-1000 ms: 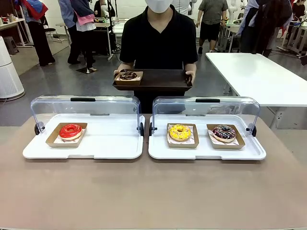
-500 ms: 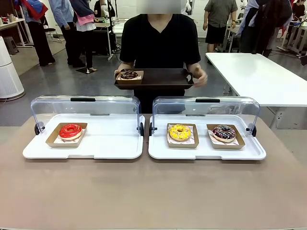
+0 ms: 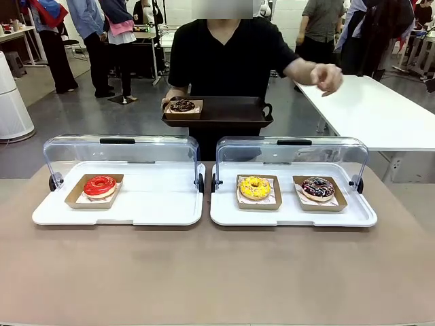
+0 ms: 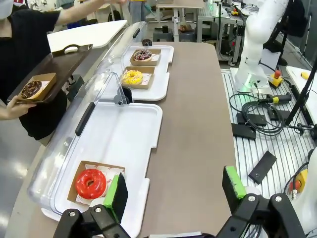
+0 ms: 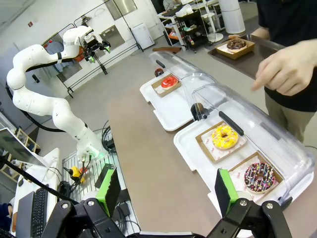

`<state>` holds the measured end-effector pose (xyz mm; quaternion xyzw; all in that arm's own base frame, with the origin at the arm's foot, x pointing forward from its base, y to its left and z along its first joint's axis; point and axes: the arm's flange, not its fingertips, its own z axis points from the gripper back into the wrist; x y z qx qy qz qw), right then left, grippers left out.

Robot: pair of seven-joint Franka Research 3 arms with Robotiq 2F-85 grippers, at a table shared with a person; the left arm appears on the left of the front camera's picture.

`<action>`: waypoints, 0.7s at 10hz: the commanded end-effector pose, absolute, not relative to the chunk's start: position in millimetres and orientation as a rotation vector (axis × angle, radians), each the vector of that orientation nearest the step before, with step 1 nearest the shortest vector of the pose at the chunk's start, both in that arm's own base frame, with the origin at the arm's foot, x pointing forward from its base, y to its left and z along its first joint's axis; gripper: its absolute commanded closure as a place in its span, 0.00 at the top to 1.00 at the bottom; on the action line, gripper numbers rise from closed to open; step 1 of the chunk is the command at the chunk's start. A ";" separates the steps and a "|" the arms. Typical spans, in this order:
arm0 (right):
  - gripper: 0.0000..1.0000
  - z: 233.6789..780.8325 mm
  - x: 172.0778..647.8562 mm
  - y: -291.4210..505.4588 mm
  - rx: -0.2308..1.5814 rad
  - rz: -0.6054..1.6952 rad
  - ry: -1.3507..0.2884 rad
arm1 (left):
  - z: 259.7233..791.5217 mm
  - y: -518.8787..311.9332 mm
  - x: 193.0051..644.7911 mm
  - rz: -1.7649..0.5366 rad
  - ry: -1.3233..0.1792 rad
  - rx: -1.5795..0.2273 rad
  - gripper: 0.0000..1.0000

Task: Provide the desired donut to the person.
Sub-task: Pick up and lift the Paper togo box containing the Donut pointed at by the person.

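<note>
Left pincer (image 4: 174, 187) and right pincer (image 5: 166, 190) gape; person (image 3: 224, 64) holds tray (image 3: 228, 110).

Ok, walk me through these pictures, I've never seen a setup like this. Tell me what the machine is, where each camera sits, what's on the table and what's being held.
Two white robot arms share a brown table with a person. The front picture looks across the table from between the arms. The other two pictures come from cameras on the wrists. The black, green-padded fingers at the bottom are the left end effector and the right end effector, both open and holding nothing. The left white tray carries a red donut. The right white tray carries a yellow donut and a sprinkled chocolate donut. The person holds a dark tray with a chocolate-glazed donut.
</note>
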<state>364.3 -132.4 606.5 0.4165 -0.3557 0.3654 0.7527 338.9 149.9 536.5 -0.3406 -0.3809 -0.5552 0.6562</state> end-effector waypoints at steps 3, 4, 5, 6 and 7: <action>1.00 606.9 364.5 -131.9 0.924 0.806 -0.787 | 537.8 149.9 338.5 -1.247 -0.860 -0.778 1.00; 1.00 606.9 364.5 -131.9 0.924 0.806 -0.787 | 537.8 149.9 338.5 -1.247 -0.860 -0.778 1.00; 1.00 606.9 364.5 -131.9 0.924 0.806 -0.787 | 537.8 149.9 338.5 -1.247 -0.860 -0.778 1.00; 1.00 606.9 364.5 -131.9 0.924 0.806 -0.787 | 537.8 149.9 338.5 -1.247 -0.860 -0.778 1.00; 1.00 606.9 364.5 -131.9 0.924 0.806 -0.787 | 537.8 149.9 338.5 -1.247 -0.860 -0.778 1.00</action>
